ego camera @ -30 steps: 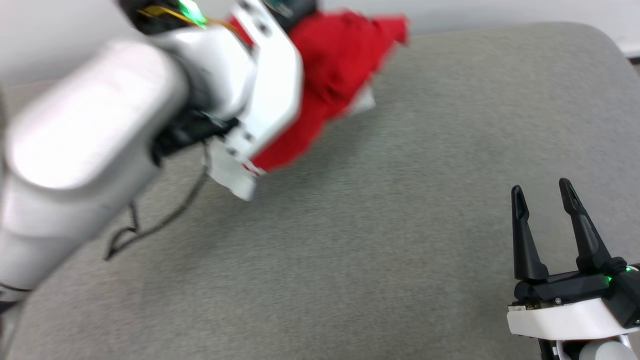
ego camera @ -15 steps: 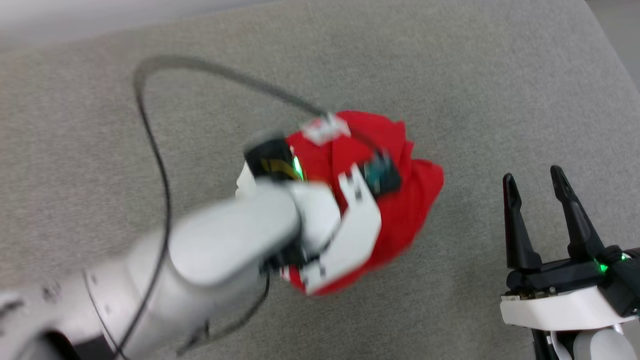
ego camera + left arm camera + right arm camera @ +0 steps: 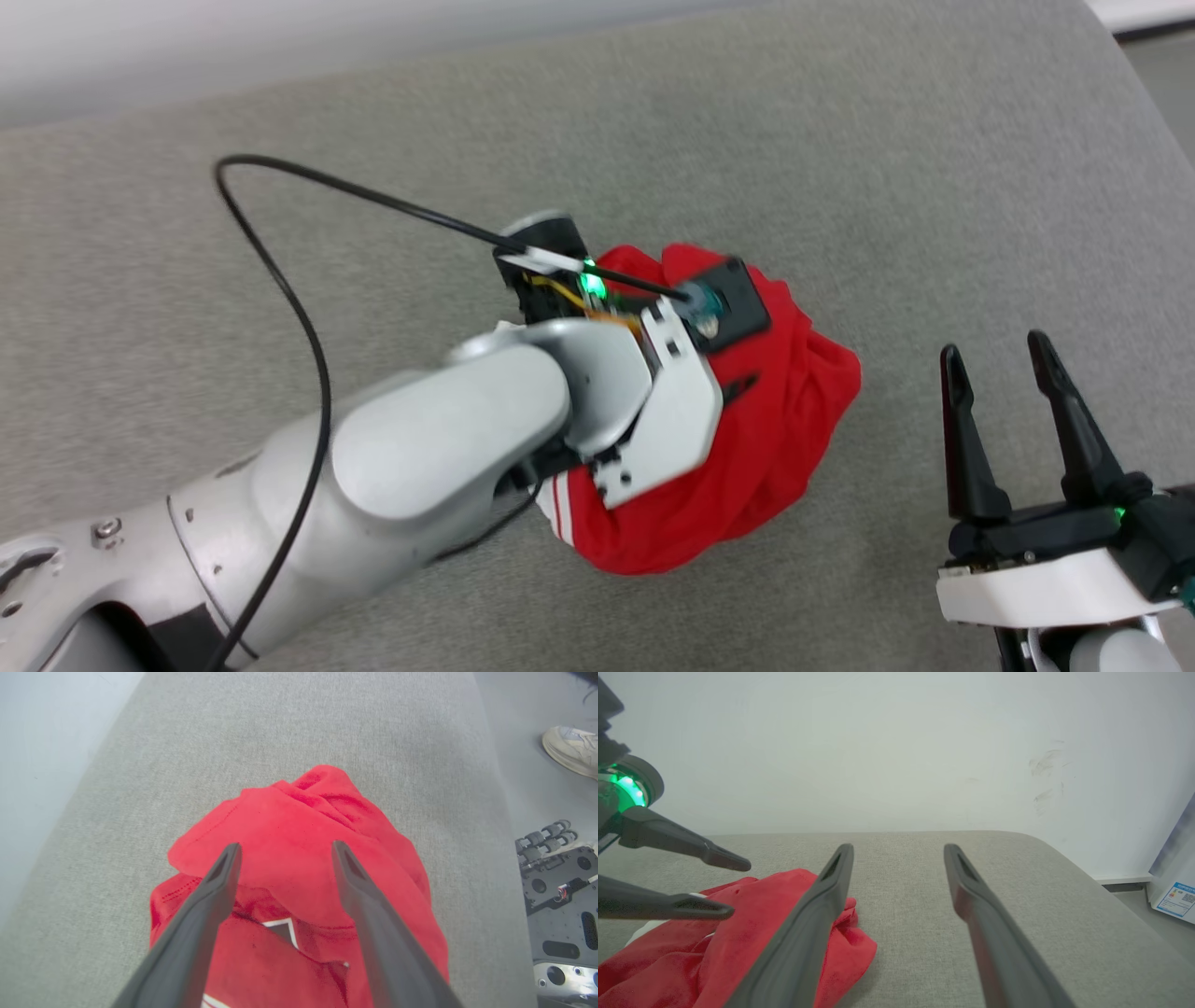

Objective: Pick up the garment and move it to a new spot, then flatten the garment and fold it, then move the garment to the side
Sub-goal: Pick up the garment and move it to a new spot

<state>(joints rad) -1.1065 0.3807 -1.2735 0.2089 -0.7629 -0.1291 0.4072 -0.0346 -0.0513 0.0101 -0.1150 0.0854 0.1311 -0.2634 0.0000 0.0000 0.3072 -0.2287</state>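
Spreading under the bunched garment point(image 3: 784, 448), grey fabric surface point(image 3: 840, 168) meets white wall point(image 3: 896, 742).

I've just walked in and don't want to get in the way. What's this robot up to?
The robot is handling a bright red jersey T-shirt with red-and-white striped trim, which lies crumpled in a heap on the grey padded surface. Its left claw hangs over the heap, open and not closed on the cloth. Its right claw is open too, off to the side of the shirt.
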